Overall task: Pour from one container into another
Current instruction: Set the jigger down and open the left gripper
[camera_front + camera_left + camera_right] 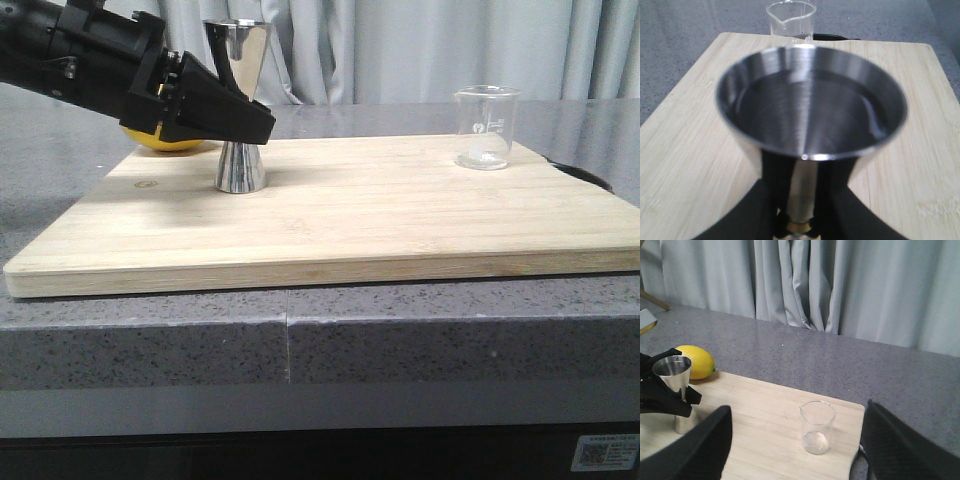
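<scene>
Front view shows a wooden cutting board (350, 215) lying on the grey tabletop (150, 340). The steel jigger (240, 105) stands upright on the left part of the board. The left end effector (235, 120) is at its narrow waist, with one black finger on each side, pinching it. A yellow lemon (165, 143) is partly hidden behind this end effector. The glass beaker (487, 127) stands upright on the far right part of the board, well apart from the jigger, and nothing touches it.

Left wrist view looks down into the jigger's upper cup (810, 102), which holds clear liquid. The black fingers (760, 210) press on the waist from both sides. The beaker (791, 19) is seen beyond it.

Right wrist view shows the right end effector (795, 450) with its two fingers (695, 450) spread wide, holding nothing. The beaker (817, 427) stands on the board between them but farther away. The jigger (676, 390) and the lemon (696, 361) are at the other end of the board.
</scene>
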Available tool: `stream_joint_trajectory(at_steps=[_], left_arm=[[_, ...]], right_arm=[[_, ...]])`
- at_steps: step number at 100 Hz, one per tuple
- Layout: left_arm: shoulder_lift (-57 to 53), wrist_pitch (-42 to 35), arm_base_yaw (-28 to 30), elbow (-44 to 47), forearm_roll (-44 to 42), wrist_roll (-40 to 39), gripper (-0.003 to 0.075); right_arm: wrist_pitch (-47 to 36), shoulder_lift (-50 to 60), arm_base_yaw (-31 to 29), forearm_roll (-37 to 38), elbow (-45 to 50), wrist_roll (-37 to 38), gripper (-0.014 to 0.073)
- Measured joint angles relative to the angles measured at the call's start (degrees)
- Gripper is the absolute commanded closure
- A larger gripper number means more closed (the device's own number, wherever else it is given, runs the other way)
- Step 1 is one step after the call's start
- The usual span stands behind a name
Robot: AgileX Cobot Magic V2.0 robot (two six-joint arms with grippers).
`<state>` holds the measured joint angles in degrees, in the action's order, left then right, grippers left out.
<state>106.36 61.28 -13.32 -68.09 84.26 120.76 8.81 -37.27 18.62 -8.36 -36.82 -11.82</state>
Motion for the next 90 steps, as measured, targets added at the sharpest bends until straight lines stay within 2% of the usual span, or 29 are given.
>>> stream_joint_trajectory(at_steps=[55, 90], left_arm=[[0.00, 0.00, 0.00, 0.00, -0.09, 0.00, 0.0735], [0.00, 0.00, 0.00, 0.00, -0.09, -0.10, 0.0602]], right_arm=[[0.00, 0.00, 0.00, 0.00, 0.00, 0.00, 0.0102], [0.00, 0.00, 0.00, 0.00, 0.00, 0.00, 0.0102]])
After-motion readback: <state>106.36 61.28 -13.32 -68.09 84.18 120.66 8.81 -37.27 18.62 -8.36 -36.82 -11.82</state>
